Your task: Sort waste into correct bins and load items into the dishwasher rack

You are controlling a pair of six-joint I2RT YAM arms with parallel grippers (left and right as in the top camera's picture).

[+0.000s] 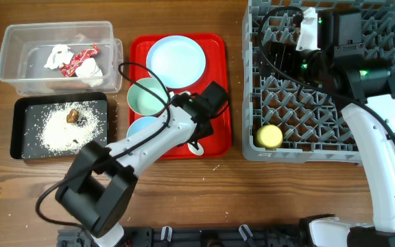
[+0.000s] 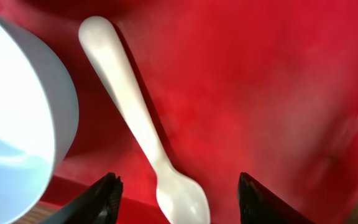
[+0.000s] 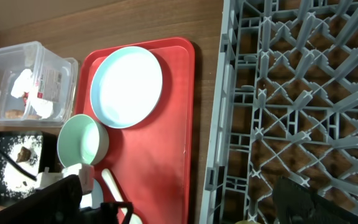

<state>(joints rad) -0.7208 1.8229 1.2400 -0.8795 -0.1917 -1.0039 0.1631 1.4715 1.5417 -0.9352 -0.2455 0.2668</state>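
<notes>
On the red serving tray (image 1: 216, 68), near its front edge, the white spoon (image 2: 138, 118) lies flat. The left hand (image 2: 178, 202) hangs low over it with its fingers (image 2: 104, 202) spread to a middling width, one on each side of the spoon's scoop end and neither touching it (the hand holds nothing). The spoon's handle runs away from the hand, just beside the wall of the light blue bowl (image 1: 141, 129), which sits at the tray's front left. Behind that bowl stands the pale green bowl (image 1: 146, 96), and further back on the tray lies the pale blue plate (image 1: 176, 60). To the right of the tray, the grey rack (image 1: 307, 152) stands on the wooden tabletop (image 1: 252, 199), with the yellow cup (image 1: 269, 136) among the pegs in its front left corner. The right hand (image 3: 185, 210) hovers over the far part of the rack, its fingers spread wide with nothing between them. To the left of the red tray, the clear tub (image 1: 12, 68) holds the red wrapper (image 1: 79, 60) and crumpled white tissue (image 1: 59, 55). In front of the tub, the black tray (image 1: 20, 134) holds scattered rice grains (image 1: 50, 134) and a brown scrap (image 1: 73, 115).
</notes>
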